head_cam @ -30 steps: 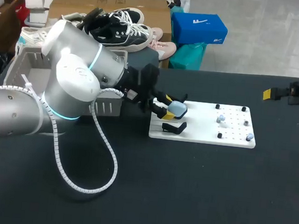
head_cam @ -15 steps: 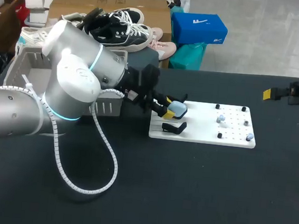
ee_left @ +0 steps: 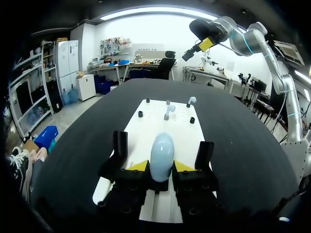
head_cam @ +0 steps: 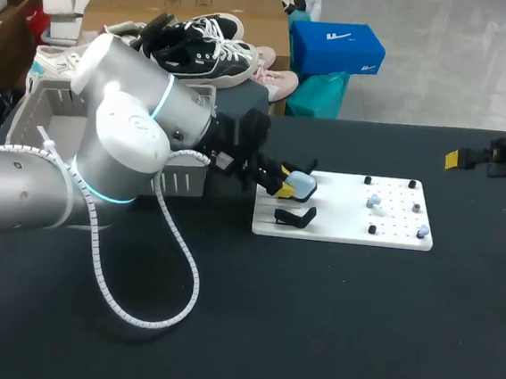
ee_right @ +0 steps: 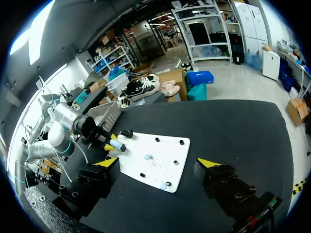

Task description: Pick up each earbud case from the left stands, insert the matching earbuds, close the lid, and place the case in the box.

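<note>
The table (head_cam: pixel 330 322) has a flat black top, and a white board (head_cam: pixel 336 208) full of small holes lies flat on it, a little to the right of the middle and towards the far edge. At the far left corner stands a grey box (head_cam: pixel 46 107) with slotted walls, well apart from the board. In front of this box a white, spiral-wrapped cable (head_cam: pixel 192 282) makes one wide loop, and the lowest part of the loop seems to rest on the black top.
</note>
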